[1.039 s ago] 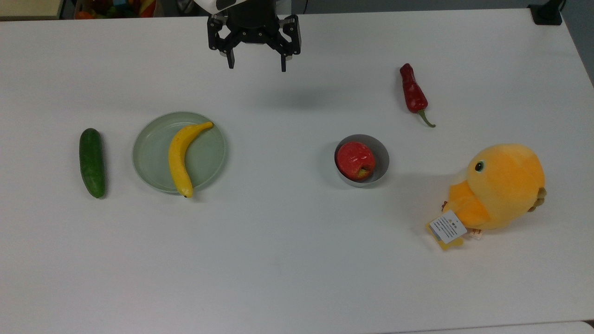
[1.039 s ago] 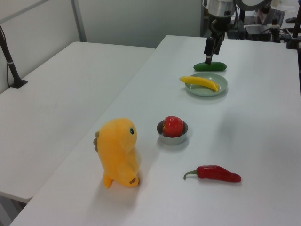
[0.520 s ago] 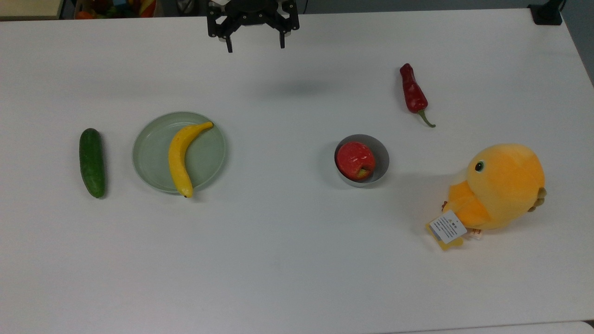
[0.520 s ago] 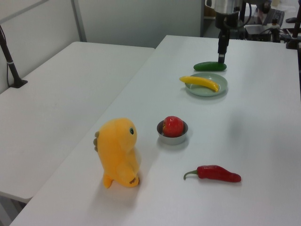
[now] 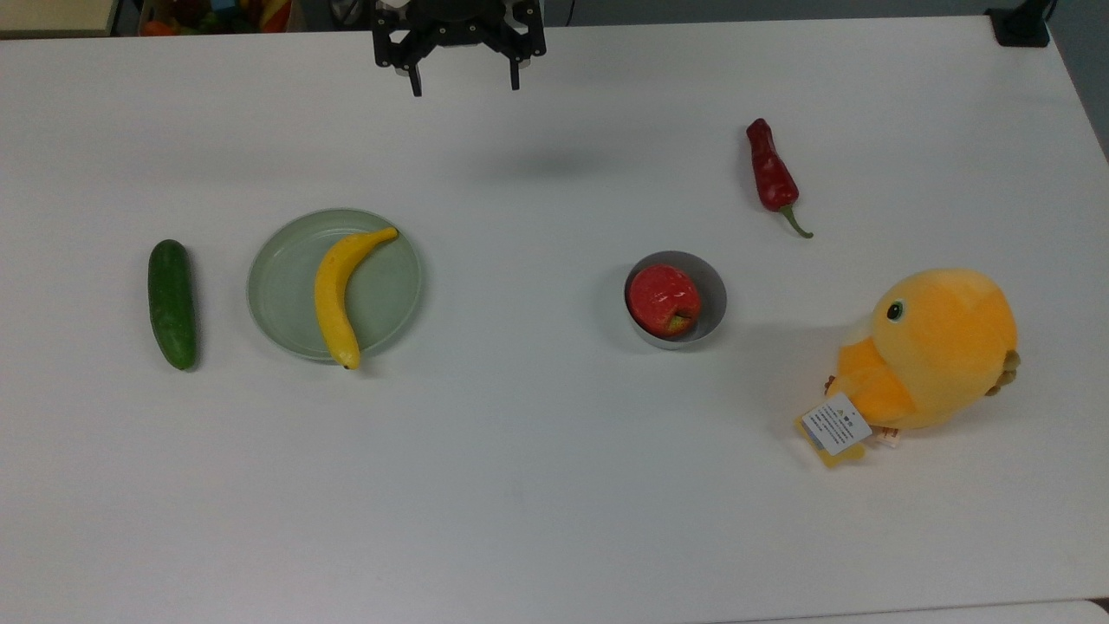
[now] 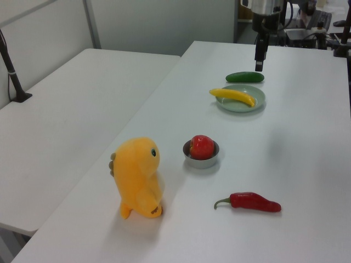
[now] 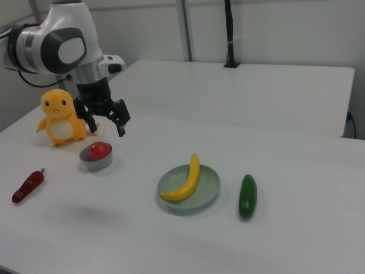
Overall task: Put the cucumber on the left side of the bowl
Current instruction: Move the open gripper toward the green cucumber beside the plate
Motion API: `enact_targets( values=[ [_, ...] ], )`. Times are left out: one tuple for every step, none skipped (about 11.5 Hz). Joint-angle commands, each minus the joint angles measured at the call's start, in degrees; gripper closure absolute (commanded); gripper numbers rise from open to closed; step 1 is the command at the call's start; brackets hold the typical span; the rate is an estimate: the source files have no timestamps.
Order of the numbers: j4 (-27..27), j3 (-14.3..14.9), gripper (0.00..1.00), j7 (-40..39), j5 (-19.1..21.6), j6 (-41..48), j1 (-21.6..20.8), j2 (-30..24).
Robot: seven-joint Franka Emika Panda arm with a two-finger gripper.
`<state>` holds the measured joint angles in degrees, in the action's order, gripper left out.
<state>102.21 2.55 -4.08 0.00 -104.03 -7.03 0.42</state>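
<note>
The dark green cucumber [image 5: 171,303] [image 6: 244,77] [image 7: 247,196] lies flat on the white table at the top view's left, just left of the plate. The small grey bowl [image 5: 712,286] [image 6: 202,161] [image 7: 97,165] stands near the table's middle with a red apple [image 5: 664,300] inside it. My gripper [image 5: 465,87] [image 6: 259,64] [image 7: 106,129] hangs open and holds nothing, high above the table near the top view's upper edge. It is far from both the cucumber and the bowl.
A pale green plate [image 5: 282,286] carries a yellow banana [image 5: 336,295] beside the cucumber. A red chili pepper [image 5: 771,173] and an orange plush dinosaur [image 5: 936,347] sit on the top view's right. A second white table [image 6: 71,109] adjoins this one.
The open gripper has risen and drawn back toward the top view's upper edge, drifting slightly left. Nothing on the table has moved.
</note>
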Motion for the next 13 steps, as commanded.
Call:
enact_targets(
  values=[
    [2.0,1.1,0.00,-1.1,0.9,0.3,-0.7,-2.1],
    [2.1,1.1,0.00,-1.1,0.9,0.2,-0.6,-2.1],
    [2.2,1.3,0.00,-1.2,0.9,0.2,-0.5,-2.1],
    [2.2,1.3,0.00,-1.2,0.9,0.1,-0.4,-2.1],
    [2.2,1.3,0.00,-1.1,0.9,0.2,0.0,-2.2],
    [2.1,1.6,0.00,-1.2,0.9,0.1,0.3,-2.2],
    [2.0,2.3,0.00,-1.2,1.1,0.0,0.4,-2.2],
    [2.0,2.3,0.00,-1.2,1.2,-0.2,0.3,-2.2],
    [2.0,2.3,0.00,-1.2,1.2,-0.2,0.3,-2.1],
    [2.0,2.5,0.00,-1.2,1.2,-0.6,0.5,-2.1],
    [2.0,3.7,0.00,-1.7,1.1,-0.8,0.6,-2.1],
    [2.0,4.8,0.00,-2.3,1.1,-0.9,0.6,-2.1],
    [2.1,5.6,0.00,-2.6,0.8,-1.0,0.7,-1.9]
  ],
)
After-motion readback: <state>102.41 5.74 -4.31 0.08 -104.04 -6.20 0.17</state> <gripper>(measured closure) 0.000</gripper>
